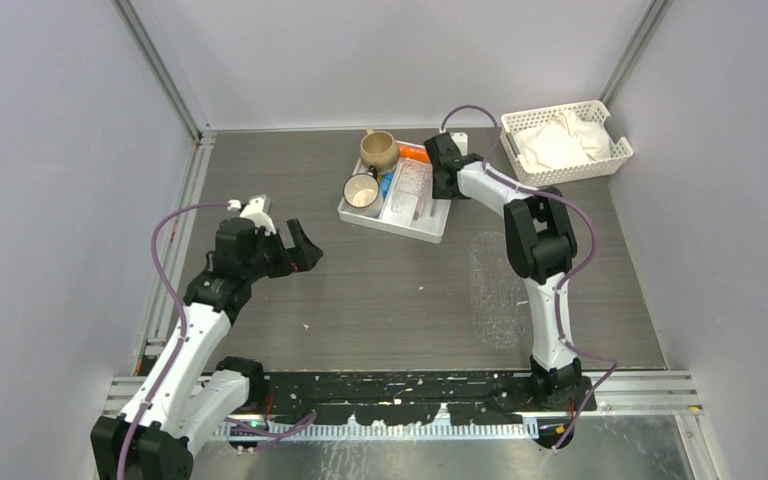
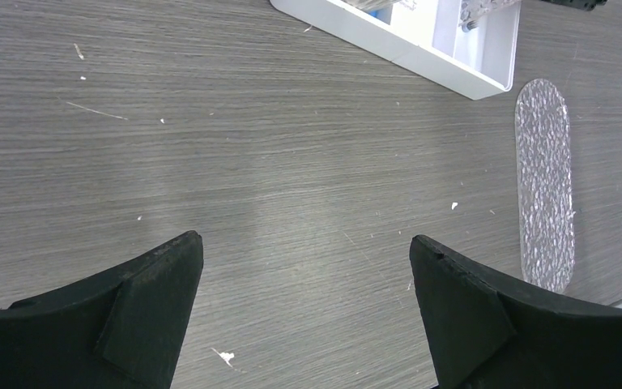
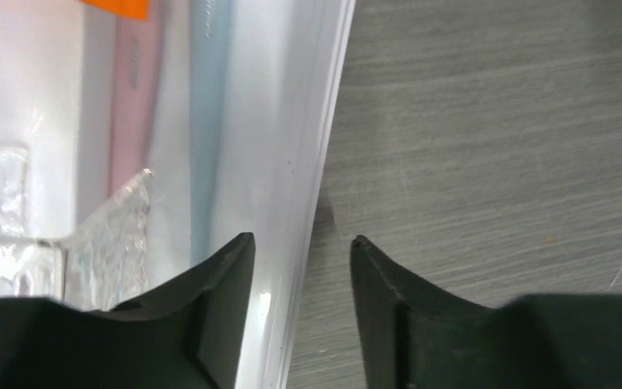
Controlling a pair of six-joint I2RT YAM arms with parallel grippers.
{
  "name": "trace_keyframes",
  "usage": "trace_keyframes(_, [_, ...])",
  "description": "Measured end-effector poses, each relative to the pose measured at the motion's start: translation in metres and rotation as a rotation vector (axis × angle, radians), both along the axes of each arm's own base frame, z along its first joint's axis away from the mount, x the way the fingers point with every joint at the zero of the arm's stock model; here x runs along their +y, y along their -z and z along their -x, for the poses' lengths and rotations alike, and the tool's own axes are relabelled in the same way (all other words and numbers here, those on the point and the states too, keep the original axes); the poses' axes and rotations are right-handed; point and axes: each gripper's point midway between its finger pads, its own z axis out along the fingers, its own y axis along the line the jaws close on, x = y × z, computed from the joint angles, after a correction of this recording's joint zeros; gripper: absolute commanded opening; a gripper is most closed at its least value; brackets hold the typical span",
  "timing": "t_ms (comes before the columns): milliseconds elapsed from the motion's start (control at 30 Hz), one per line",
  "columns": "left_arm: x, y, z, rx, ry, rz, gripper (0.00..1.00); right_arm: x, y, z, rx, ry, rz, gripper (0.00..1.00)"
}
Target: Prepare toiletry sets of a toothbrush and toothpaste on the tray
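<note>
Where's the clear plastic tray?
Top view: the clear tray lies on the table right of centre, beside the right arm, nearer than the white compartmented tray.

Two mugs (image 1: 378,150), one white compartmented tray (image 1: 400,226), one white basket (image 1: 572,172) and one clear tray (image 1: 495,290) are seen.

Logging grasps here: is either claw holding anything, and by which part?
Nothing is held. The left claw hangs open above the table; the right claw straddles the white tray's wall, unclamped.
</note>
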Motion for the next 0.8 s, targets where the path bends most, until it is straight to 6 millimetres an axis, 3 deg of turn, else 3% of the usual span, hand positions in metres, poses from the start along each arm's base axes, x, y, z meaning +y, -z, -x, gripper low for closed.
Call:
trace_keyframes(67, [0.0, 0.0, 0.0, -0.001, 0.0, 0.0, 1.0, -0.003, -0.007, -0.008, -0.02, -0.023, 0.015, 0.66])
trace_keyframes(267, [0.0, 0.003, -0.001, 0.009, -0.001, -0.002, 1.0, -0.014, -0.043, -0.012, -0.091, -0.033, 0.018, 0.71])
trace_keyframes(400, [0.0, 0.002, -0.001, 0.009, -0.001, -0.003, 1.0, -0.037, -0.096, 0.019, -0.166, 0.018, 0.02, 0.7])
trace_keyframes(533, [0.001, 0.001, -0.002, 0.005, -0.007, -0.007, 1.0, -0.066, -0.129, 0.076, -0.24, 0.117, -0.02, 0.7])
trace_keyframes(600, [0.002, -0.001, -0.002, -0.001, -0.009, -0.007, 1.0, -0.075, -0.123, 0.101, -0.241, 0.16, -0.049, 0.71])
trace_keyframes(633, [0.002, -0.003, -0.002, -0.004, -0.009, -0.007, 1.0, -0.08, -0.11, 0.117, -0.225, 0.186, -0.064, 0.71])
trace_keyframes(800, [0.002, -0.012, -0.001, -0.028, -0.009, -0.001, 1.0, -0.1, -0.029, 0.177, -0.037, 0.297, -0.035, 0.73])
